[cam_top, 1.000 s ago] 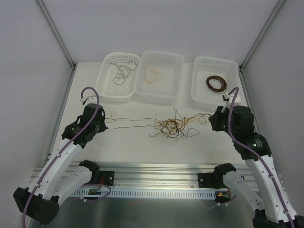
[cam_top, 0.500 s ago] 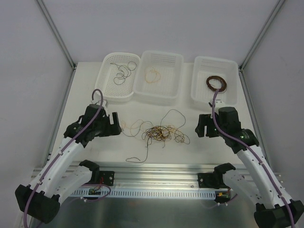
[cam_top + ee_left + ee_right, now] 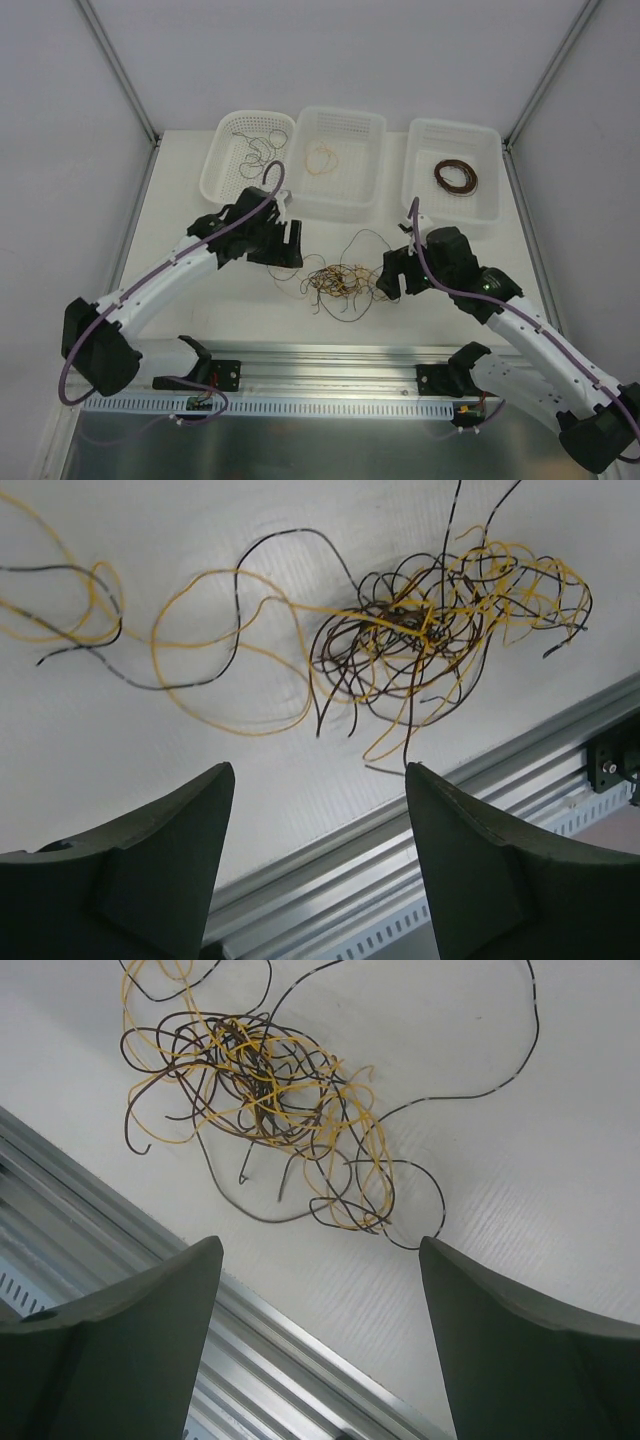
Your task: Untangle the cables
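White matt counter (image 3: 165, 190), top view: cables (image 3: 340, 280) in one loose tangle at mid-counter, hair-thin strands in black, orange-yellow and brown, with stray loops trailing left and back. Left arm (image 3: 170, 275) and right arm (image 3: 520, 325), white shells with purple hoses, flank the tangle; left jaws and right jaws sit close on either side of it. Three white perforated plastic baskets along the far edge: left basket (image 3: 212, 175) with a black wire, middle basket (image 3: 300, 190) with an orange loop, right basket (image 3: 415, 205) with a coiled dark-brown ring (image 3: 455, 177). Ribbed aluminium rail (image 3: 330, 355) along the near edge.

Left wrist view: dark, smooth, wedge-shaped fingers (image 3: 150, 865) spread wide, nothing between them; cables (image 3: 420, 630) lie beyond, knot dense at right, long yellow and black curves running left.

Right wrist view: matching fingers (image 3: 520, 1340) spread wide, gripping nothing; cables (image 3: 260, 1090) lie flat on the counter, one black strand arcing right.
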### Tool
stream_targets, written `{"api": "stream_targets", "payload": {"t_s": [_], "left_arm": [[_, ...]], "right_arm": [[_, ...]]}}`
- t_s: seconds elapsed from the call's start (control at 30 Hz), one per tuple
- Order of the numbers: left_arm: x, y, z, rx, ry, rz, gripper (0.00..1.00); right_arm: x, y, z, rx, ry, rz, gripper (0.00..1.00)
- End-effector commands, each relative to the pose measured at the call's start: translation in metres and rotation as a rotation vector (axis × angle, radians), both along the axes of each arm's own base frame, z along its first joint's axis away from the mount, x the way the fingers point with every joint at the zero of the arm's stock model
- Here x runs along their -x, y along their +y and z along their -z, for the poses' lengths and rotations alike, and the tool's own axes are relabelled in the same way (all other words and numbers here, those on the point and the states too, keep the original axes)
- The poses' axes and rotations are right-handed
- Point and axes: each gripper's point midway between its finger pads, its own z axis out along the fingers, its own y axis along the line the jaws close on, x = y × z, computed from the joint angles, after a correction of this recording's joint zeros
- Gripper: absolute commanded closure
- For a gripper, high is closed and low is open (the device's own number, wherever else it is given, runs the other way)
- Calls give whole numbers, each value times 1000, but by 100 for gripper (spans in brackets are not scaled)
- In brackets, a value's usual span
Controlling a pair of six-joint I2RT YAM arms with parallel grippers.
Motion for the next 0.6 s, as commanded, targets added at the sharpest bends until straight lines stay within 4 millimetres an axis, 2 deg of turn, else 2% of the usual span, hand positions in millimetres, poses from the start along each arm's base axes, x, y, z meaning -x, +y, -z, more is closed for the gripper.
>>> {"api": "stream_targets", "payload": {"t_s": [0.0, 0.03, 0.1, 0.13, 0.33, 0.57], "left_arm": [[-27, -32, -4, 1, -27, 6, 31], [-33, -40, -11, 18, -26, -14, 34], [-41, -48, -1, 12, 14, -80, 43], [-43, -55, -1, 43, 40, -143, 44], [-52, -76, 26, 87, 97, -362, 51], [-50, -96, 57, 84, 147, -452, 56]], "right_arm": [[-8, 13, -5, -33, -34, 6, 16], [-6, 15, -4, -32, -34, 2, 16], [-7, 14, -2, -22, -35, 20, 16], [-6, 15, 0, -21, -33, 21, 16], [-8, 20, 4, -58, -39, 48, 15], [-12, 21, 15, -53, -42, 62, 15]]}}
